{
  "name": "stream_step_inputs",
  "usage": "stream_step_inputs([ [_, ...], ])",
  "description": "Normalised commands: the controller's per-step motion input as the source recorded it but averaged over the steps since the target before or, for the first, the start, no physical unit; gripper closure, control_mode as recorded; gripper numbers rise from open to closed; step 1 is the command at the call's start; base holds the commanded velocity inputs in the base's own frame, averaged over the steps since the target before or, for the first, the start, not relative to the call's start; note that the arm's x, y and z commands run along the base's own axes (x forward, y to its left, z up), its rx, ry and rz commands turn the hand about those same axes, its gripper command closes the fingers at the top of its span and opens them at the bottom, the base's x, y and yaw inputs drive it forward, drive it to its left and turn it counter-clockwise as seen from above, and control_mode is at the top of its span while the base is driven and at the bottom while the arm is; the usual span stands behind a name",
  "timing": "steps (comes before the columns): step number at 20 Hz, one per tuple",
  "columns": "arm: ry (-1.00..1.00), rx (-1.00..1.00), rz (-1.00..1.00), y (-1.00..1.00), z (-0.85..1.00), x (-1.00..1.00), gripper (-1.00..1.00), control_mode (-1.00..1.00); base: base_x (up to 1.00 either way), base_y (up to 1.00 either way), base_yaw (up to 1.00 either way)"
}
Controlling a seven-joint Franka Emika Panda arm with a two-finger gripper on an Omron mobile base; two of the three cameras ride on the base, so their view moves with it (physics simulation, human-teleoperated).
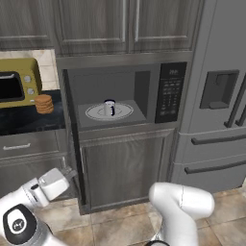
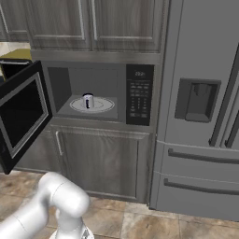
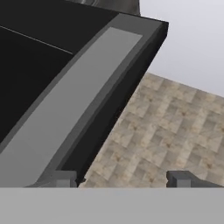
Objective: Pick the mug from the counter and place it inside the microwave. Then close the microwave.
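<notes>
The small white mug with its dark handle stands upright on the white turntable inside the microwave. The microwave's dark glass door hangs wide open to the left and appears edge-on in the left base view. My gripper is low at the left, right at the door's lower outer edge. Its fingertips stand apart, the door's corner is close by the left one, and nothing is held.
A mustard toaster oven and a stack of brown biscuits sit on the black counter to the left. The keypad panel and a grey fridge stand on the right. Tiled floor lies below.
</notes>
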Motion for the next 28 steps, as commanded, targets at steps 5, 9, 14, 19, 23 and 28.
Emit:
stream_step_inputs([
  [5,0.00,0.00,0.01,0.31,-0.11,0.10,-1.00,-1.00,0.00,0.00,0.00],
  [9,-0.07,0.00,0.00,0.34,0.00,-0.23,-1.00,-1.00,0.00,0.00,0.00],
  [14,-0.04,0.00,0.00,0.43,0.00,-0.07,-1.00,-1.00,0.00,0.00,0.00],
  [19,0.00,0.00,-0.01,0.14,-0.16,0.20,-1.00,-1.00,0.00,0.00,0.00],
  [23,0.00,0.00,-0.02,0.04,-0.27,0.38,-1.00,-1.00,0.00,0.00,0.00],
  [28,0.00,0.00,-0.01,0.02,-0.24,0.41,-1.00,-1.00,0.00,0.00,0.00],
])
